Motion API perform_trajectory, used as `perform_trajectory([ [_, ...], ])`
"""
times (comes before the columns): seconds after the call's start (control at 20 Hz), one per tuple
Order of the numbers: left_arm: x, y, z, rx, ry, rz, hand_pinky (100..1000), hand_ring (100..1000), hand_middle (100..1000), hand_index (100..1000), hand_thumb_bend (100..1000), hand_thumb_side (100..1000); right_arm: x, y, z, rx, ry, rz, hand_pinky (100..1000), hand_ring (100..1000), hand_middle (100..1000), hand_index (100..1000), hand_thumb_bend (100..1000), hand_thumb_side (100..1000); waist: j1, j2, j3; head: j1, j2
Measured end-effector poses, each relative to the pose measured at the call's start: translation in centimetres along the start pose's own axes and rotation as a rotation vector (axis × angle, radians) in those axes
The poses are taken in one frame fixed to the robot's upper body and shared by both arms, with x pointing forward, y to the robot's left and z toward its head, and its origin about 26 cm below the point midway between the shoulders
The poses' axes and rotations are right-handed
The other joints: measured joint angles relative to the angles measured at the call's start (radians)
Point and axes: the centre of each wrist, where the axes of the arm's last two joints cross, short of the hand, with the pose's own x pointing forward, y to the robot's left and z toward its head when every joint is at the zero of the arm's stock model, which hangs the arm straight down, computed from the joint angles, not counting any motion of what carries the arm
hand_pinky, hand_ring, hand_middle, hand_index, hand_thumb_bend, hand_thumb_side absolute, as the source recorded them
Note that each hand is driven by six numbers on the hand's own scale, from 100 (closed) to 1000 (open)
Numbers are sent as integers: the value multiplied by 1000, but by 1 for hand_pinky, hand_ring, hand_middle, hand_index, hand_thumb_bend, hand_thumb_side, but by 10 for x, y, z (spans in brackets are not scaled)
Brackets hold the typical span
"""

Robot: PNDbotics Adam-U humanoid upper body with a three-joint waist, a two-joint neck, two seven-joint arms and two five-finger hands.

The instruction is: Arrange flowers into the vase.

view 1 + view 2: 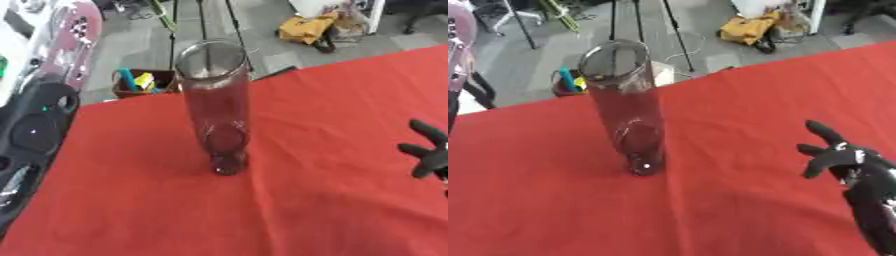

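Note:
A tall clear glass vase (214, 105) stands upright on the red tablecloth (157, 210), a little left of the middle, with nothing inside it. My right hand (846, 162) hovers over the cloth at the right edge, well to the right of the vase and apart from it. Its black fingers (822, 131) are spread and straight, holding nothing. Green flower stems show at the top of both views. My left hand is out of sight.
Beyond the table's far edge lies grey floor with tripod legs (203, 25), a small basket of coloured items (136, 82) and a yellow bag (306, 27). My own black left arm with a green light (35, 125) reaches up at the left.

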Motion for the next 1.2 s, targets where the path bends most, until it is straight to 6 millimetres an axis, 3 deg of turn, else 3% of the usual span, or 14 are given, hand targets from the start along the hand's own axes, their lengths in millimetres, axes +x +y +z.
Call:
perform_trajectory([
  [1.2, -1, -23, 11, -68, 84, 69, 100, 100, 100, 100, 100, 658, 0, 0, -2, 6, 7, -3, 883, 1000, 500, 665, 100, 907, -5, 7, 3, -7, 17],
])
